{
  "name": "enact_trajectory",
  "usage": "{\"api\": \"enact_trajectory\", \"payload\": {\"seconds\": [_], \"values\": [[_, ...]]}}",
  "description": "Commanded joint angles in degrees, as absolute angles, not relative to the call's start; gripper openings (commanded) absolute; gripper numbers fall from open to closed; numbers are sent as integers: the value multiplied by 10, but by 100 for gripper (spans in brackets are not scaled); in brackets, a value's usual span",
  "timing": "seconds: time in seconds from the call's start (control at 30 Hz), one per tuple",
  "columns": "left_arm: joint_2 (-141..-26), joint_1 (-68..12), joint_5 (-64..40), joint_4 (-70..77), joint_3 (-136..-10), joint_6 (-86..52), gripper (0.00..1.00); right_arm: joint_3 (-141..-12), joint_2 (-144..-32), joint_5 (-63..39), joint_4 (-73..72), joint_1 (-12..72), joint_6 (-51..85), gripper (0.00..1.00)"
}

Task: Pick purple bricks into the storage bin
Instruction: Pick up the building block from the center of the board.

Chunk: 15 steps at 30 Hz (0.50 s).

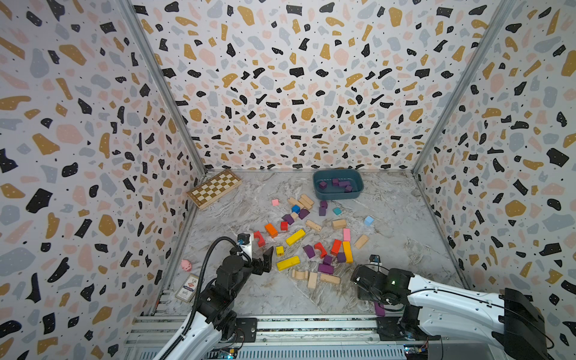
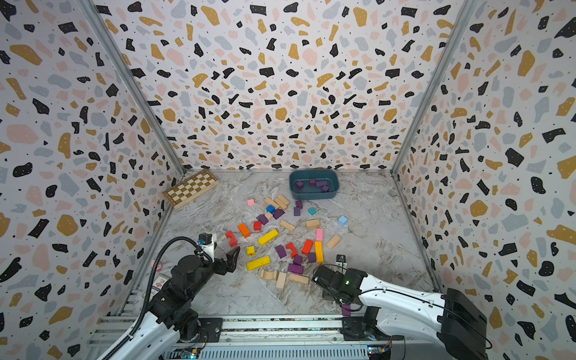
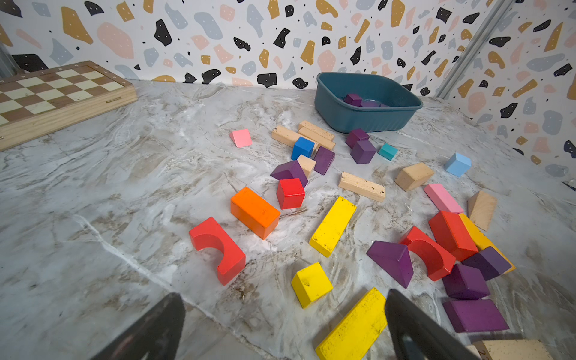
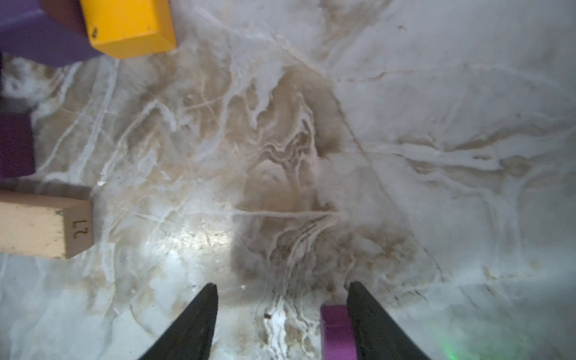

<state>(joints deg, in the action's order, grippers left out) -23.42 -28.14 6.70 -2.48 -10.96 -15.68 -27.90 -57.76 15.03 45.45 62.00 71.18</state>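
Several purple bricks point(image 1: 335, 182), matte wooden cubes and short bars, lie inside the bin point(image 1: 338, 195). It is a dark teal plastic tub with rounded corners and low walls, set at the far side of the table point(image 1: 405, 224) close to the back wall. More purple bricks sit loose on the veined, marble-look tabletop. They are mixed among red, orange, yellow, pink, blue and bare wooden blocks point(image 1: 294, 237) shaped as cubes, bars, arches and wedges. Some lie just in front of the bin, others in a cluster near the arms. The left gripper point(image 1: 266, 260) hovers over the near left of the scatter, its black tapered fingers spread wide apart. The right gripper point(image 4: 280, 285) points down at the near edge of the table with its fingers parted. A stray brick point(image 4: 338, 330) lies on the table below, partly hidden by one finger. A wooden chessboard point(image 1: 215, 188) lies in the far left corner.
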Motion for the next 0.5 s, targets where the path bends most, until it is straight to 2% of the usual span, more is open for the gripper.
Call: {"api": "enact_trajectory", "payload": {"seconds": [0.0,0.47], "values": [[-229,-282,74,-11,-106,-154,99,-288,-593,174,500,634,760,71],[-221,-282,72,-16,-106,-154,99,-293,-595,167,532,676,843,81]]}}
